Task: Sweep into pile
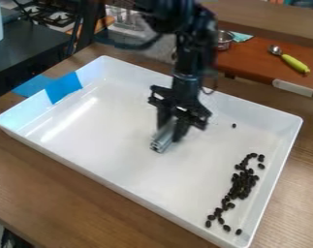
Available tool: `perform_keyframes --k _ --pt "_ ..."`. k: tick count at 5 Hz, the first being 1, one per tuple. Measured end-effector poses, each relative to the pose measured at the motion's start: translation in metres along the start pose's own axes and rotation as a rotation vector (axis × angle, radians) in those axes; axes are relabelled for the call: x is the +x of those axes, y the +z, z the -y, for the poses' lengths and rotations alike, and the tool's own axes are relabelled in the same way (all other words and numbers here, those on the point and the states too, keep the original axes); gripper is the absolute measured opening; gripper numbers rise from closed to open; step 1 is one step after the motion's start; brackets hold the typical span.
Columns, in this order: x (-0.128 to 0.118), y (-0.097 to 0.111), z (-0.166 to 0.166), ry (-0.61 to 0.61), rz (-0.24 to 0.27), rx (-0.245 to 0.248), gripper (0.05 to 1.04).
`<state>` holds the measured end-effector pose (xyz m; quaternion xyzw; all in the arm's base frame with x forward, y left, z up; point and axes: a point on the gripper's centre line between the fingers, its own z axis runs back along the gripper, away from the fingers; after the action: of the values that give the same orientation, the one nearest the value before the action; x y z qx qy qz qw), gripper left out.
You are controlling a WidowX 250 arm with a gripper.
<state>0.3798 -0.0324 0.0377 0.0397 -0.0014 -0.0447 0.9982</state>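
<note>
From my end of the link I have the gripper (169, 132) pointing down over the middle of the white tray (110, 138), with the arm coming in across its far side. The fingers are closed around a silver-grey slotted bar (161, 142), one on either side of it; its ribbed lower end sits low over the tray floor (whether it actually touches, I can't tell from up here).

The dark beans (242, 185) lie inside the tray toward its right end as I see it, well apart from the bar. They make a long, uneven band, packed tightest midway and looser at both ends, with some stragglers by the tray's near right corner. One single bean (233, 126) lies apart from the rest, nearer the tray's far wall.

Blue tape (63, 88) runs over the tray's left wall near the far left corner (two strips, by the look of it). The wooden table (61, 193) is under the tray. Beyond the tray's far wall I see a metal bowl (224, 40), a teal cloth (240, 36) and a scoop with a yellow-green handle (295, 63).
</note>
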Motion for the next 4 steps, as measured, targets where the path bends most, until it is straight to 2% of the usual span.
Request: perform_keyframes --k 1,2,3,4 --pt "0.002 0.001 0.022 -0.02 -0.005 -0.003 0.392" --pt "0.004 0.004 0.041 -0.041 -0.009 -0.026 0.392" --pt "0.003 0.006 0.062 -0.102 0.001 -0.03 0.392" --pt "0.005 0.005 0.062 -0.135 0.013 -0.026 0.392"
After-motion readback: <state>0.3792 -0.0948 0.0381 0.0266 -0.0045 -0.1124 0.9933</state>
